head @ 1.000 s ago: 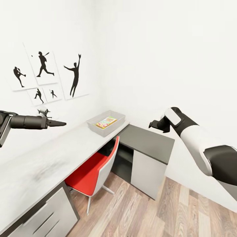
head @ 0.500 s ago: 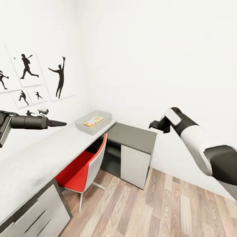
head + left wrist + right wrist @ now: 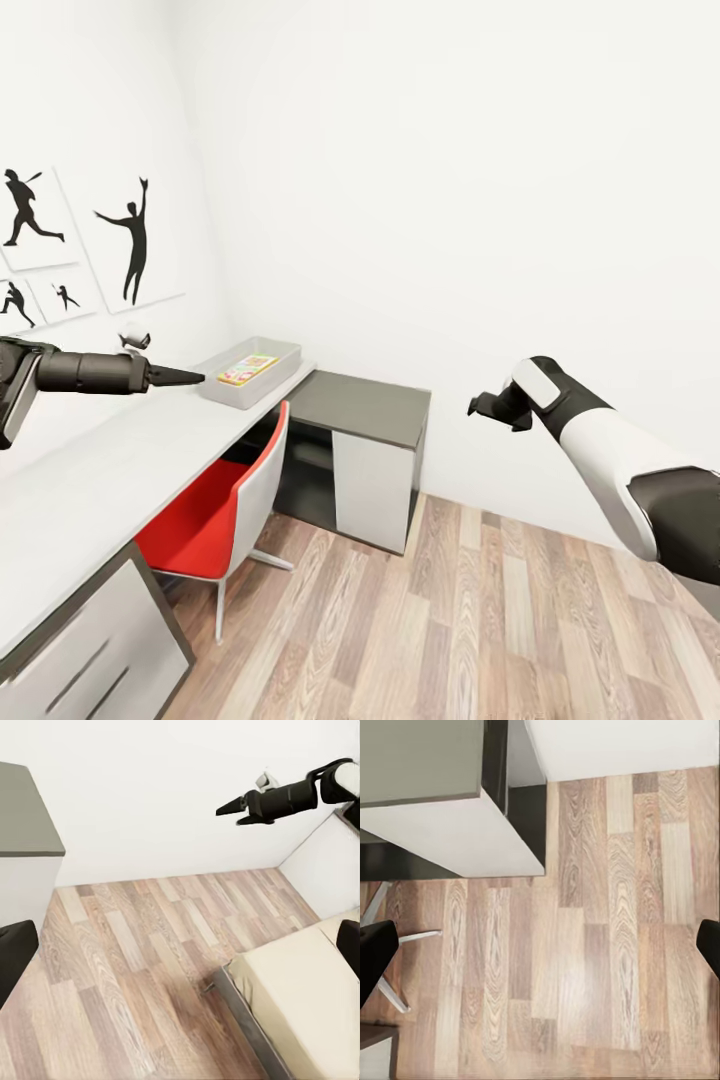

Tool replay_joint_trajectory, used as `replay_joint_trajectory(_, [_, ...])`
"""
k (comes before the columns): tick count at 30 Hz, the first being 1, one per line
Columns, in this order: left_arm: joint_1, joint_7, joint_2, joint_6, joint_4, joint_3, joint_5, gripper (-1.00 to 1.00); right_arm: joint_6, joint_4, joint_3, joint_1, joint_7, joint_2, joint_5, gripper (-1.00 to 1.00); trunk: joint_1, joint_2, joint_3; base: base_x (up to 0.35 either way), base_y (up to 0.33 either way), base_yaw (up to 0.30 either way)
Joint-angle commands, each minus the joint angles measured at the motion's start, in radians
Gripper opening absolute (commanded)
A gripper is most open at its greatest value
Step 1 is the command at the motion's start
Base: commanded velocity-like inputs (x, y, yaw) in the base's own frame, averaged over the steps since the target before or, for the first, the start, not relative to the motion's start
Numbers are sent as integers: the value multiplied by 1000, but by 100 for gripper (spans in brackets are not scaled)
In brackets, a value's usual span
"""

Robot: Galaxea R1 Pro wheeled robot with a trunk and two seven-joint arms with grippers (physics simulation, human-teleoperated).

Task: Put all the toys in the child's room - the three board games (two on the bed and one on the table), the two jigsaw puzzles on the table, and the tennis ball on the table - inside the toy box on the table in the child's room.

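Head view, red chair (image 3: 215, 505) tucked under table (image 3: 110, 470), toy box (image 3: 250, 372) w/ board game (image 3: 247, 369).

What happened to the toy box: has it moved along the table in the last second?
No. The toy box sits at the same end of the table, next to the dark unit, as before. The camera turned, so the whole view slid left.
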Motion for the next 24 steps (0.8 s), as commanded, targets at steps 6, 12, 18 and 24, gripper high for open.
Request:
replay_joint_trajectory(6, [-1,1,0,11,3,-4,5,100,0,-2,8,16,-9,-24,-12,100,0,-3,3,-95,0,-253])
replay_joint_trajectory(12, [-1,1,0,10,9,-4,4,100,-4,0,9,27,-8,-35,-12,100,0,-3,9,-17,0,-253])
replay_joint_trajectory(18, [-1,1,0,10,9,-5,4,100,-33,-1,8,71,-8,-36,-11,100,0,-3,14,-2,0,-253])
replay_joint_trajectory(24, [4,2,0,9,14,-5,3,100,-80,-1,10,112,-8,-29,-12,100,0,-3,17,0,0,-230])
